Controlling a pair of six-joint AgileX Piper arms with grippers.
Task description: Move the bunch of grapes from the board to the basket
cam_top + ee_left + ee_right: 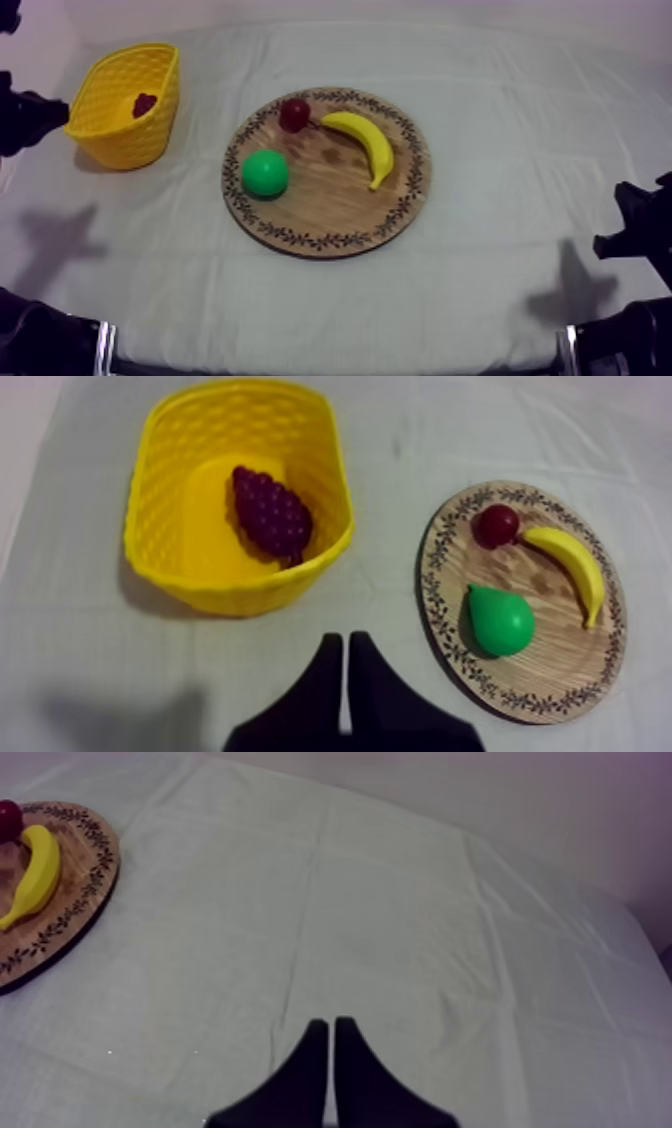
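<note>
Covering the single table [500, 290] was one grey-white cloth, and on it sat one round wooden board [330, 215] with a patterned rim, near the middle. One yellow basket [110, 135] stood well apart from the board, toward my left side, tipped a little in the top view. Two grippers showed. The left gripper [345, 641] hung above the bare cloth just short of the basket, its two black fingers pressed together into a narrow wedge and gripping nothing. The right gripper [330, 1022] hung over empty cloth, well apart from the board's edge, its two fingers likewise closed together on nothing. Four toy fruits were counted. Three lay on the board: one banana [368, 140] curved along the side nearer my right arm, one green pear [265, 173] near the opposite rim, and one small red fruit [294, 114] just beside the banana's far end. The one bunch of grapes [270, 514] lay inside the basket, on its floor.
</note>
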